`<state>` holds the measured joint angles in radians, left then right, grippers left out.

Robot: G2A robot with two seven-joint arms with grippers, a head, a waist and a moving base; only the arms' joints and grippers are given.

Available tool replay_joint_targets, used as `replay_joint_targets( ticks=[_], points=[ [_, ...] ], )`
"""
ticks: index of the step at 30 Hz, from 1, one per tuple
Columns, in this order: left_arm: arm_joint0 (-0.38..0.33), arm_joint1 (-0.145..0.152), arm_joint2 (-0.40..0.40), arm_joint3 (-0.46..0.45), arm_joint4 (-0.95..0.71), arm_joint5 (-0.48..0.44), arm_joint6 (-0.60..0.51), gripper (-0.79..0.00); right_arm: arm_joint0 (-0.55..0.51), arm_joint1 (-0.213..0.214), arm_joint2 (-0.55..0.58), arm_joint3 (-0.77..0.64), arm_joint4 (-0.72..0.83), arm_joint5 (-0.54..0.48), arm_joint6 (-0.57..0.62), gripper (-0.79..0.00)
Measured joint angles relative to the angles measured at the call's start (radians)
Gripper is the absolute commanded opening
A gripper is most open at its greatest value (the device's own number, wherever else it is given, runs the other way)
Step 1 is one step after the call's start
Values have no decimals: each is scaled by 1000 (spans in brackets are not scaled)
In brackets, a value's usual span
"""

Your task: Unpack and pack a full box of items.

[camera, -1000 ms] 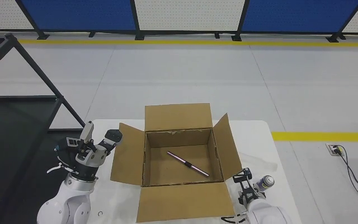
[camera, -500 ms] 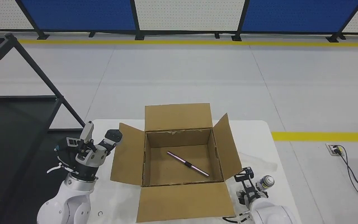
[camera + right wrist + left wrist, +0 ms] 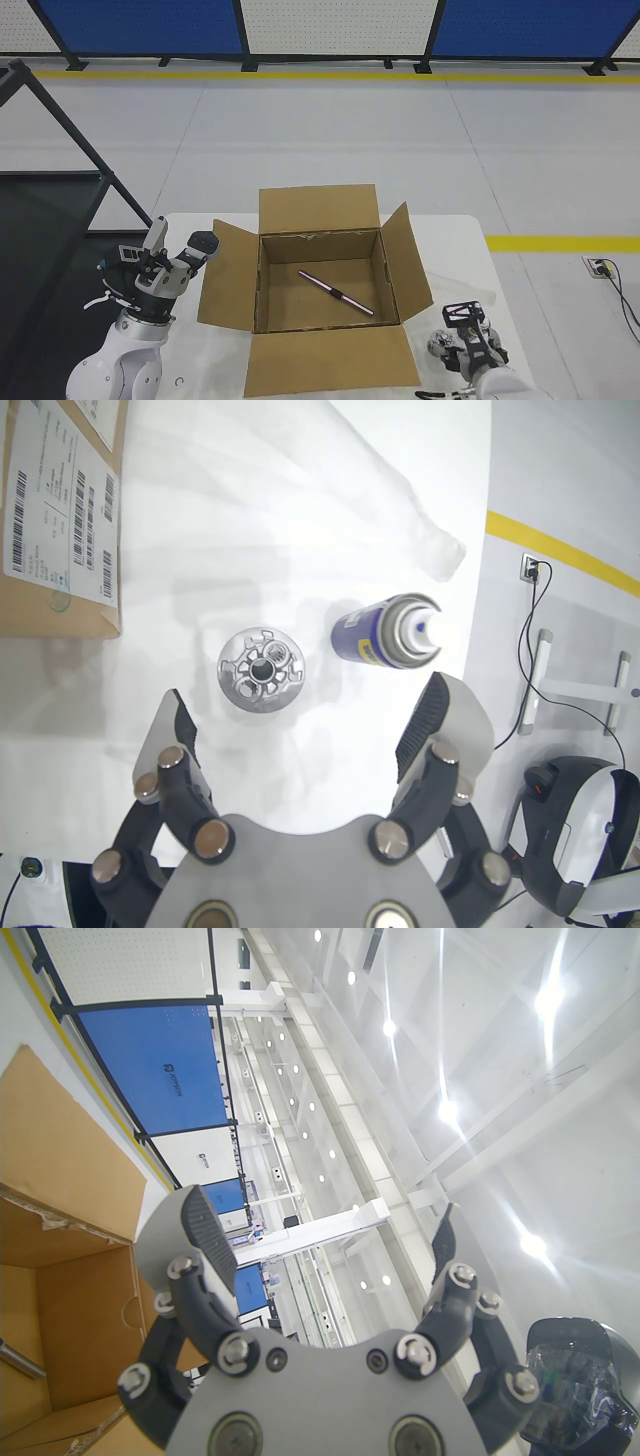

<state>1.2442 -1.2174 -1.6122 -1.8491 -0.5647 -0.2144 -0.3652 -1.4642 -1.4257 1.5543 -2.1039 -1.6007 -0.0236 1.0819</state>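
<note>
An open cardboard box (image 3: 320, 215) stands mid-table with its flaps spread; a thin dark rod (image 3: 335, 292) lies slanted on its floor. My left gripper (image 3: 165, 255) is beside the box's left flap, pointing up, open (image 3: 325, 1223) and empty; the box wall (image 3: 65, 1253) and the rod's end (image 3: 20, 1363) are beside it. At the table's near right my right gripper (image 3: 465, 322) hangs open (image 3: 307, 700) above the cloth, holding nothing. Just beyond its fingertips stand a round silver metal part (image 3: 260, 670) (image 3: 437, 345) and an upright blue spray can (image 3: 387, 632).
The box's near flap (image 3: 330, 360) lies flat towards me, its labelled corner (image 3: 60, 515) close to the silver part. The table's right edge (image 3: 480, 600) runs just past the can. A white cloth (image 3: 300, 525) covers the table.
My right arm has shifted to the right and nearer the table's front edge, uncovering the silver part and covering the spray can in the top view. The left arm has kept still.
</note>
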Motion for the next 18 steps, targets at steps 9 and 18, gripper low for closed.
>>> replay_joint_targets(
  ticks=[9,18],
  points=[
    [0,0,0,0,0,0,0,0,-203,5,182,-256,303,-67,-220,0],
    [0,0,0,0,0,0,0,0,-202,17,201,-246,453,-245,-444,0]
  ],
)
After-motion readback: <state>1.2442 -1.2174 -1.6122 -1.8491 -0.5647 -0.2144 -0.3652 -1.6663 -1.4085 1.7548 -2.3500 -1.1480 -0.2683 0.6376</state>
